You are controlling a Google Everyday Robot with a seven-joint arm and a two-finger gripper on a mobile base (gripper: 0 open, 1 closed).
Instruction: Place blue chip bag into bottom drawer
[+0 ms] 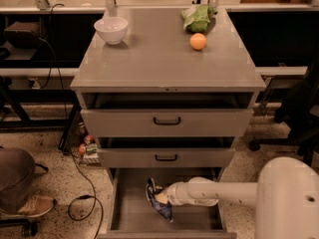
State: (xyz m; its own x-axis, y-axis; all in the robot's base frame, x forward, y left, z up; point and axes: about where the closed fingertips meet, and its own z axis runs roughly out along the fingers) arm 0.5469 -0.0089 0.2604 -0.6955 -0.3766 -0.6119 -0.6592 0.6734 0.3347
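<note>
Speckled terrazzo floor [45,178], black cables [85,184] trailing at left. Grey cabinet worktop [159,59], dark shelving [279,39] behind. Warm, dim light. Gripper [160,199] down in the bottom drawer [134,214].

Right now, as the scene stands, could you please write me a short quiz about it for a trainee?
1. Where is the hand?
A) above the cabinet top
B) in the bottom drawer, gripping the blue chip bag
C) inside the white bowl
2. True or false: the orange lies inside the white bowl.
3. Fill in: the light green snack bag lies on the cabinet top, right next to the ______.

Key
1. B.
2. False: the orange sits on the cabinet top, well apart from the white bowl.
3. orange.
</note>
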